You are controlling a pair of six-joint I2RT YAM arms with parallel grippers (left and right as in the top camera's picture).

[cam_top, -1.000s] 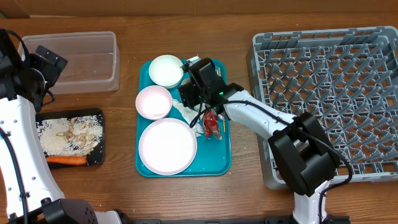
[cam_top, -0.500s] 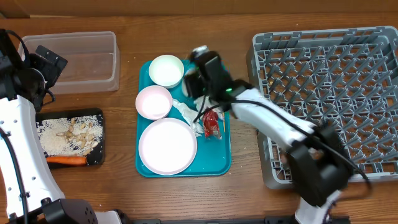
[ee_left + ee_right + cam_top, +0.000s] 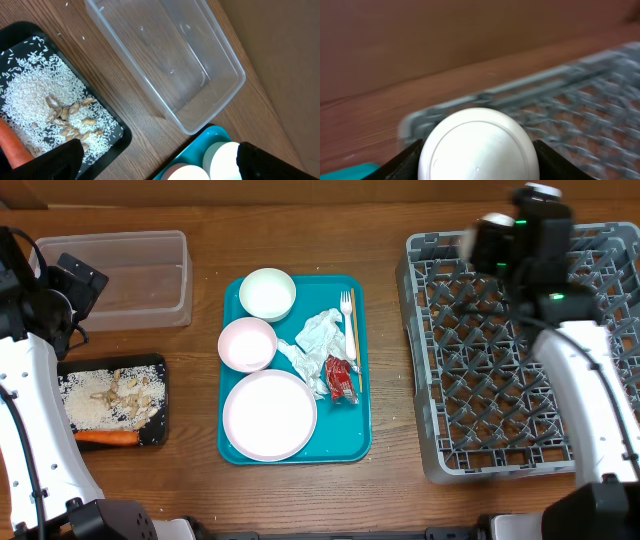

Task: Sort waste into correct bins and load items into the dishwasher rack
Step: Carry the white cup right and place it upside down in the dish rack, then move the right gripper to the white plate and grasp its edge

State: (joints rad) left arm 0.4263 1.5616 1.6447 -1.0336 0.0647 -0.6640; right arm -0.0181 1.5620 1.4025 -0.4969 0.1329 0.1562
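Observation:
My right gripper [image 3: 497, 242] hangs over the far left part of the grey dishwasher rack [image 3: 600, 430], shut on a small white cup [image 3: 479, 145] that fills the right wrist view. On the teal tray lie a round plate [image 3: 269, 415], two small bowls [image 3: 267, 293] [image 3: 247, 343], a crumpled napkin [image 3: 318, 335], a red wrapper [image 3: 340, 377], a white fork [image 3: 347, 308] and a wooden stick [image 3: 354, 355]. My left gripper [image 3: 72, 285] is open and empty, between the clear tub [image 3: 135, 275] and the black tray [image 3: 152, 365]. The black tray holds rice [image 3: 95, 395] and a carrot [image 3: 105, 437].
The teal tray [image 3: 355, 435] sits mid-table between the bins and the rack. In the left wrist view the clear tub [image 3: 165, 55] has nothing in it, and the black tray [image 3: 112, 127] lies beside it. Bare wood lies between the tray and the rack.
My right arm has swung from the teal tray's far side to over the rack's far left part, carrying the cup. The left arm has not moved.

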